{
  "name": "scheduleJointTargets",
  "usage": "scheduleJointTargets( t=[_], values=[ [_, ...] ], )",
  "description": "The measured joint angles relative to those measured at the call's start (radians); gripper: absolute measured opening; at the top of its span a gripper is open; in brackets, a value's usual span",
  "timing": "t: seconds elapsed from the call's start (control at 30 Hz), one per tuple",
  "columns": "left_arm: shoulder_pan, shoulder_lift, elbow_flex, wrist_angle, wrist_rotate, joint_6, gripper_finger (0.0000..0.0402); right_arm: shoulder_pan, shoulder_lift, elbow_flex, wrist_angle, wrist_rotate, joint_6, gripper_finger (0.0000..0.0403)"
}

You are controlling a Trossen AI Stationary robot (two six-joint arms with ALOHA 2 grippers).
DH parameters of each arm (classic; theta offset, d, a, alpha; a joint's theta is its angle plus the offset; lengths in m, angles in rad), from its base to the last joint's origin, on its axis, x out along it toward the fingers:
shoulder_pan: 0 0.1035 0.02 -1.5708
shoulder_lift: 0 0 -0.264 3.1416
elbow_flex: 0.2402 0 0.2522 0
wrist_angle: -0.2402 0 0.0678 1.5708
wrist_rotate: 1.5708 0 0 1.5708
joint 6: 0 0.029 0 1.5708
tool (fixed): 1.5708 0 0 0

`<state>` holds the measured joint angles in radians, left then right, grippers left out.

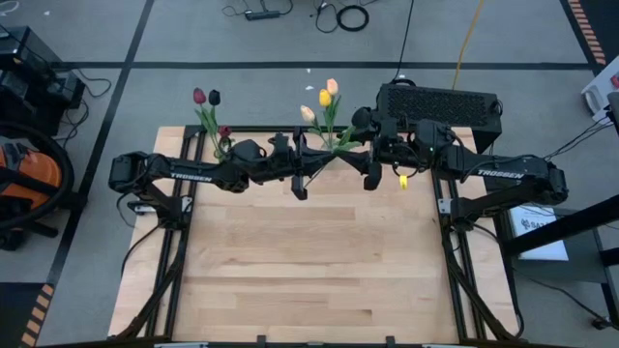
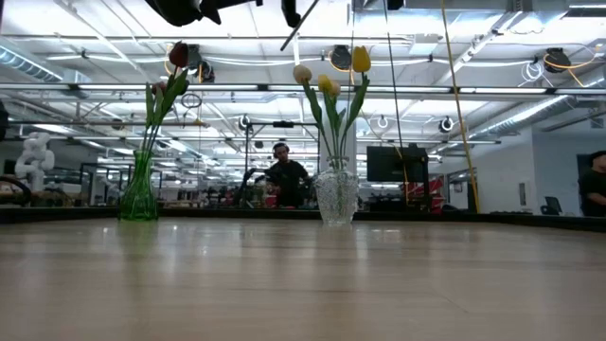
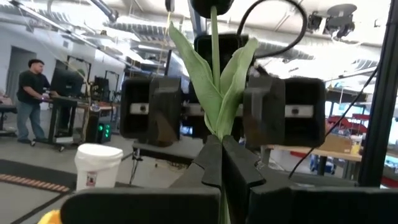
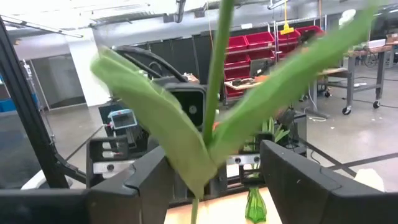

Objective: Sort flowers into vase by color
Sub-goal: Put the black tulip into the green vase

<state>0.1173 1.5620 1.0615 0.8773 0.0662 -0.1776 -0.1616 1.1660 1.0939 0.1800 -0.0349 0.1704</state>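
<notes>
One tulip with a thin green stem and two long leaves (image 3: 214, 87) hangs in the air between both grippers, above the table's far middle. My left gripper (image 1: 300, 184) is shut on its stem. My right gripper (image 4: 214, 177) is open and faces the left one, one finger on either side of the stem and leaves (image 4: 205, 143); I cannot tell whether they touch. A small yellow thing (image 1: 402, 181) shows beside the right arm. The green vase (image 2: 139, 194) holds dark red tulips. The clear vase (image 2: 336, 194) holds yellow and cream ones. My left gripper pinches the stem just below the point where the two leaves branch off (image 3: 219, 140), between the free ends of its two fingers (image 3: 239, 165). It comes level from the table's left. The flower is lifted clear, its leaves reaching toward the right gripper and its stem end (image 2: 287, 43) slanting down.
Both vases stand near the table's far edge (image 1: 290, 128), just behind the arms. A black box (image 1: 440, 101) sits beyond the far right corner. The wooden top (image 1: 309, 261) lies in front of the arms. People stand in the room beyond.
</notes>
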Motion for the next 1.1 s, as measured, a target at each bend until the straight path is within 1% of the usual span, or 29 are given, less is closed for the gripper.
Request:
scheduleJointTargets(
  t=[0.1,0.2,0.3,0.43,0.47,0.5,0.63,0.77,0.9,1.03,1.1],
  values=[
    [0.0,0.0,0.0,-0.008,0.0,0.0,0.0001,0.0,0.0,0.0,0.008,0.002,-0.003,0.0207],
    [0.0,0.0,0.0,-0.005,0.0,0.0,0.0001,0.0,0.012,0.0,0.024,0.003,-0.004,0.0168],
    [0.0,0.0,0.0,-0.008,-0.001,0.0,0.0001,0.0,0.025,0.0,0.022,0.002,-0.021,0.0116],
    [0.001,0.0,-0.001,-0.011,-0.008,0.0,0.0007,0.0,0.027,0.0,0.014,-0.002,-0.054,0.003],
    [0.001,0.0,-0.001,-0.014,-0.008,0.001,0.001,0.001,0.027,0.0,0.014,-0.002,-0.064,0.0017],
    [0.001,0.0,-0.001,-0.017,-0.008,0.002,0.0014,0.001,0.027,0.0,0.014,-0.003,-0.073,0.0012],
    [0.001,0.0,-0.001,-0.03,-0.008,-0.001,0.0023,0.001,0.027,-0.001,0.014,-0.001,-0.075,0.0016],
    [0.001,0.0,-0.001,-0.049,-0.005,-0.002,0.0038,0.001,0.027,-0.001,-0.007,-0.001,-0.075,0.0006],
    [0.001,0.0,-0.001,-0.094,0.007,-0.076,0.0086,0.0,0.027,-0.001,-0.04,0.001,-0.074,0.0004],
    [0.023,0.0,0.0,-0.204,0.027,-0.208,0.0142,-0.001,0.028,-0.002,-0.071,0.011,-0.049,0.0004],
    [0.038,0.0,0.001,-0.238,0.058,-0.252,0.016,-0.001,0.028,-0.002,-0.102,0.011,-0.043,0.0004]
  ],
)
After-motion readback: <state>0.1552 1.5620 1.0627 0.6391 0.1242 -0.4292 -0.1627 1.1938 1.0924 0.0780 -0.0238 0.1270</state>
